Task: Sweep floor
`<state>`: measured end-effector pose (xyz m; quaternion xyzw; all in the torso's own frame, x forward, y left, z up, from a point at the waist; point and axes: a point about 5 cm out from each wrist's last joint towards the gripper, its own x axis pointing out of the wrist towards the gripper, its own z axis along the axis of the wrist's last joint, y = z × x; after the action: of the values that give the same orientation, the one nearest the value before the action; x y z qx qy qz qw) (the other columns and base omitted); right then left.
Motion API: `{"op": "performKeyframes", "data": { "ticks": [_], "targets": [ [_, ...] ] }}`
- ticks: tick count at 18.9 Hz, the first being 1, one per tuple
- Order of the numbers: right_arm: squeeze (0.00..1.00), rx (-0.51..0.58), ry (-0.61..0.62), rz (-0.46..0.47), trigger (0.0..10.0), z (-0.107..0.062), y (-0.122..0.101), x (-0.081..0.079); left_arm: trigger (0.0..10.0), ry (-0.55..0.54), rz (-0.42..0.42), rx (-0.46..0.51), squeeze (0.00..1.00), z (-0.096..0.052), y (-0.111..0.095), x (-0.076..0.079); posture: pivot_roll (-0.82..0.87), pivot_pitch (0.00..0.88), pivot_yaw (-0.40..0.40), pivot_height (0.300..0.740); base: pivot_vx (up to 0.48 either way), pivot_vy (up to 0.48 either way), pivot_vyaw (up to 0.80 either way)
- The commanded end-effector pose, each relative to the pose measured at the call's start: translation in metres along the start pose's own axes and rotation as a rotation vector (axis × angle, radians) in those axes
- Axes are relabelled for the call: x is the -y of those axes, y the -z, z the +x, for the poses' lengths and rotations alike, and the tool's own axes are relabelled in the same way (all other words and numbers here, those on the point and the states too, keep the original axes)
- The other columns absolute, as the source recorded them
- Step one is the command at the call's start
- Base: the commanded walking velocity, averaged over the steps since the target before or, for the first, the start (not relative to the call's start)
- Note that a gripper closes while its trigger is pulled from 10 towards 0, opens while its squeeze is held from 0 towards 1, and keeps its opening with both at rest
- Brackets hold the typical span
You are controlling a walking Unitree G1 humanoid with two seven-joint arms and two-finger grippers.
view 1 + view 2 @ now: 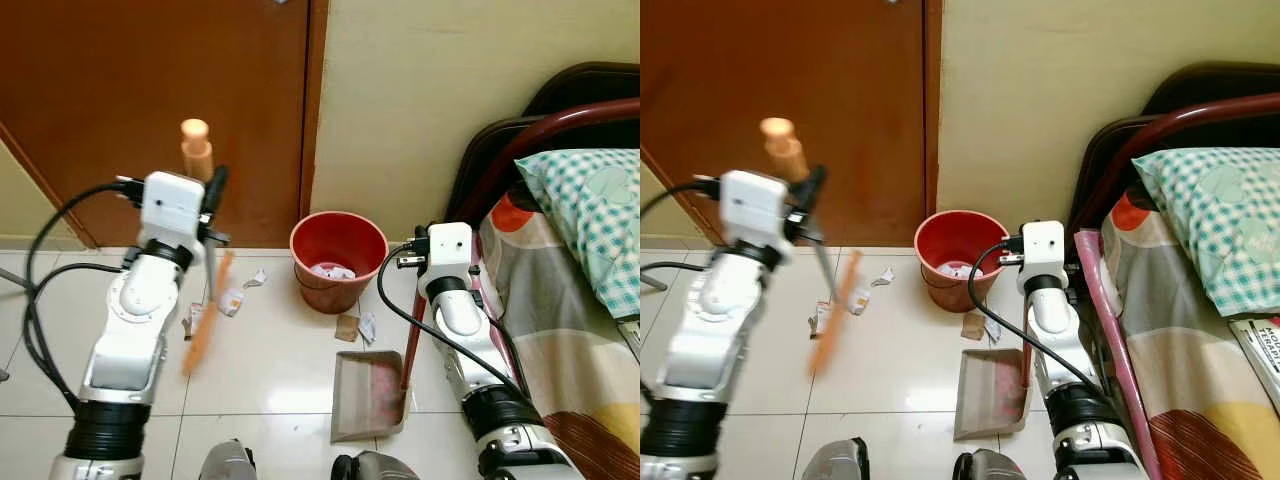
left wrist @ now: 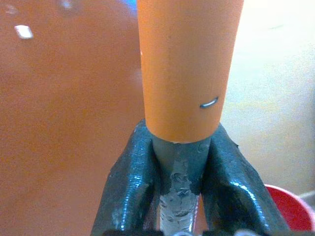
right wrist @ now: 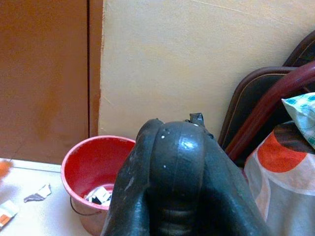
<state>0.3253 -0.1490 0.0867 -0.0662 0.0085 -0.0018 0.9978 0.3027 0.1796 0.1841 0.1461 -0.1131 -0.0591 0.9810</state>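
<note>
While the left gripper clenches its fingers around the orange broom just below the thicker top of its handle, the broom slants down toward scraps of paper on the tiled floor. The long, stiff handle looks light, and a grip high up gives reach but less control. The right gripper has its fingers pressed together, apparently holding the upright red handle of the dustpan, though the grip itself is hidden. The dustpan rests on the floor just beside a red bucket holding litter. Behind stand a brown door and cream wall; a bed lies right.
</note>
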Motion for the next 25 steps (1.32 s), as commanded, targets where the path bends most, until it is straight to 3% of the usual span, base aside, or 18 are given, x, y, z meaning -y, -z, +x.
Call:
{"op": "performKeyframes", "data": {
  "ticks": [1,4,6,9,12,14,15,19,22,25],
  "targets": [
    [0.0,0.034,-0.01,-0.006,10.0,0.002,-0.006,0.0,10.0,-0.077,0.068,0.064,0.0,0.002,-0.011,-0.018,0.1,0.073,-0.057,0.74,0.0,0.0,0.0],
    [0.0,0.03,-0.009,-0.007,10.0,0.0,-0.004,0.002,10.0,-0.142,0.088,-0.034,0.0,-0.001,0.019,-0.034,0.09,0.08,-0.059,0.74,0.0,0.0,0.0],
    [0.0,0.03,-0.008,-0.006,10.0,0.0,-0.004,0.003,10.0,-0.137,0.072,-0.132,0.0,-0.005,0.046,-0.033,0.08,0.085,-0.062,0.74,0.0,0.0,0.0],
    [0.0,0.028,-0.015,-0.003,10.0,0.001,-0.005,0.002,10.0,-0.022,0.079,-0.209,0.0,0.003,0.075,-0.008,0.07,0.091,-0.069,0.74,0.0,0.0,0.0],
    [0.0,0.032,-0.018,0.01,10.0,0.002,-0.006,-0.003,10.0,0.074,0.096,-0.209,0.0,0.019,0.078,0.008,0.08,0.085,-0.054,0.74,0.0,0.0,0.0],
    [0.0,0.024,-0.012,0.021,10.0,0.0,-0.004,-0.003,10.0,0.198,0.124,-0.208,0.0,0.024,0.079,0.024,0.12,0.087,-0.055,0.74,0.0,0.0,0.0],
    [0.0,0.007,-0.014,0.021,10.0,-0.001,0.0,-0.002,10.0,0.322,0.164,-0.214,0.0,0.021,0.082,0.036,0.12,0.09,-0.059,0.74,0.0,0.0,0.0],
    [0.0,-0.02,0.002,0.033,10.0,0.005,0.001,0.003,10.0,0.544,0.154,-0.278,0.0,-0.004,0.098,0.053,0.14,0.112,-0.073,0.74,0.0,0.0,0.0],
    [0.0,-0.072,0.045,0.063,10.0,0.011,0.005,0.01,10.0,0.724,0.084,-0.251,0.0,-0.024,0.091,0.077,0.14,0.113,-0.076,0.74,0.0,0.0,0.0],
    [0.0,-0.081,0.058,0.036,10.0,0.015,0.003,0.013,10.0,0.873,0.043,-0.225,0.0,-0.042,0.077,0.097,0.1,0.12,-0.081,0.74,0.0,0.0,0.0]
  ]
}}
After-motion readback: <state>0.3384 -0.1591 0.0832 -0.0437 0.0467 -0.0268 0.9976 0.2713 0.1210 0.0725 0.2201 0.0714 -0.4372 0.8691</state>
